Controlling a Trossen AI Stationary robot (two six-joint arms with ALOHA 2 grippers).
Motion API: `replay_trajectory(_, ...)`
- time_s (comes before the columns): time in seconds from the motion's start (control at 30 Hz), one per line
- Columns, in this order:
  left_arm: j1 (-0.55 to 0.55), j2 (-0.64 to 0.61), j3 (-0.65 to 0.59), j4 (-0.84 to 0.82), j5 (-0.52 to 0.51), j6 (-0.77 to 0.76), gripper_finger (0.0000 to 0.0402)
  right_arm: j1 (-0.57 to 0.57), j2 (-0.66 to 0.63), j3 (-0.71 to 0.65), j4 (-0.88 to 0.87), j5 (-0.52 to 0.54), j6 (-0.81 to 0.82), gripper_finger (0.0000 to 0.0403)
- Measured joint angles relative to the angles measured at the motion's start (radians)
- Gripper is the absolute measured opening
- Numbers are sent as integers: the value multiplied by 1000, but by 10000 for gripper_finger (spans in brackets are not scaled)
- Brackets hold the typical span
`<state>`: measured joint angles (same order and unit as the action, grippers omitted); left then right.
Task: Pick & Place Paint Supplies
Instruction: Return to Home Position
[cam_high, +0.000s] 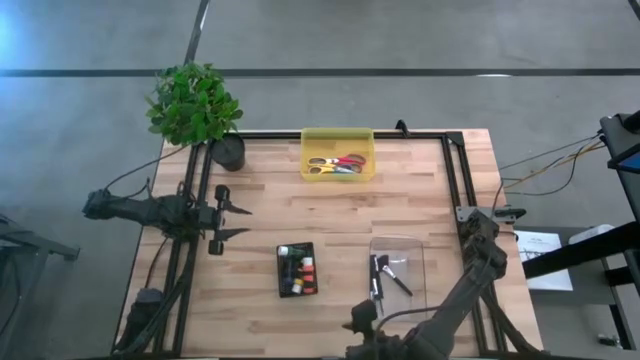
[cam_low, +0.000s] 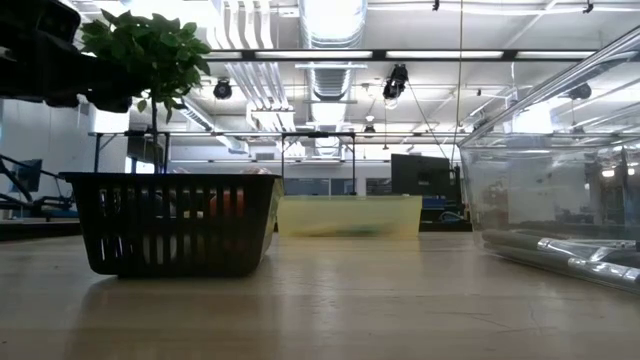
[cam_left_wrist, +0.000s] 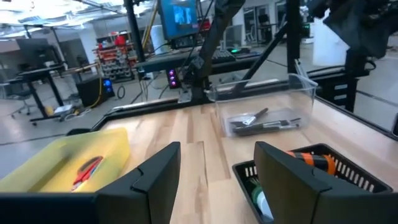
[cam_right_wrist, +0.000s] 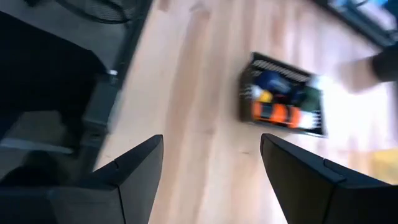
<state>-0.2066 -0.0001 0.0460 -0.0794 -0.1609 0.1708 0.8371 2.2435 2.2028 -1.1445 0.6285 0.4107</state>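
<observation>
Left gripper (cam_high: 240, 221) at the worktop's (cam_high: 260, 190) left edge, fingers spread wide, empty. Paint tubes (cam_high: 300, 272) lie in black bin (cam_high: 281, 285), mid-worktop toward near edge. Paintbrushes (cam_high: 380, 275) in clear tray (cam_high: 415, 250) just right of it. Right gripper (cam_right_wrist: 211, 140) over near edge, fingers wide apart, holding nothing.

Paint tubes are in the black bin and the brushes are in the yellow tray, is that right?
Not quite. The high view shows the brushes in the clear container, not the yellow tray, which holds scissors. The paint tubes are in the black bin.
</observation>
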Motion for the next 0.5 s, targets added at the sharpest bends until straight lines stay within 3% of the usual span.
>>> replay_trajectory(0.3, 0, 11, 0, -1, -7, -11, 210, 5, -90, -45, 22, 83, -95, 267)
replay_trajectory(0.5, 0, 17, 0, -1, -4, -14, 210, -51, -198, -248, 244, -43, -310, 267)
